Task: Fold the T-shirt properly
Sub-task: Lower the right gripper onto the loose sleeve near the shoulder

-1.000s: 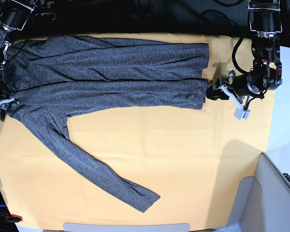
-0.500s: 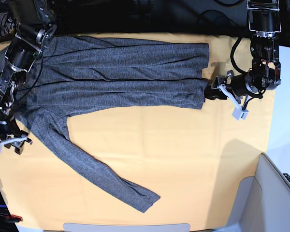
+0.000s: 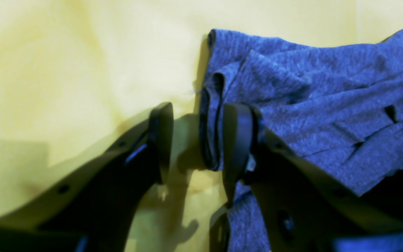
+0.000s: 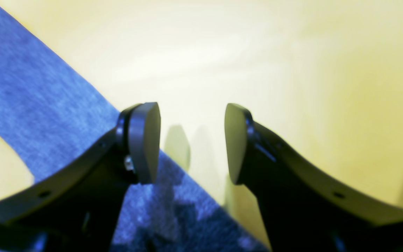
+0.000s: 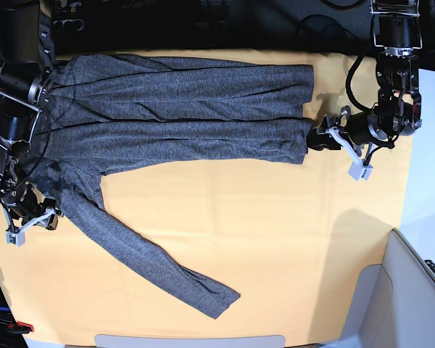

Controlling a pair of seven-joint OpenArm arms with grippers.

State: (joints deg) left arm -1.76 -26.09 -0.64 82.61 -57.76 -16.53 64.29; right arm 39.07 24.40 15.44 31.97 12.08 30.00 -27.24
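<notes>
The T-shirt (image 5: 174,109) lies across the far side of the yellow table cloth (image 5: 275,239), folded lengthwise. One long sleeve (image 5: 152,261) runs diagonally toward the front. My left gripper (image 5: 309,139) is at the hem on the right. In the left wrist view it (image 3: 198,140) is open, with the bunched hem fold (image 3: 208,133) between the jaws and one finger (image 3: 238,140) against the fabric. My right gripper (image 5: 35,217) is low at the left, beside the sleeve's upper part. In the right wrist view it (image 4: 191,140) is open and empty, over the sleeve's edge (image 4: 30,87).
A grey-white bin or chair edge (image 5: 413,290) stands at the front right. A white bar (image 5: 188,341) runs along the table's front edge. Dark equipment lines the back. Bare cloth fills the front right of the table.
My right arm has swung from the shoulder at the far left down along the left edge to the sleeve's upper part. My left gripper has stayed at the hem.
</notes>
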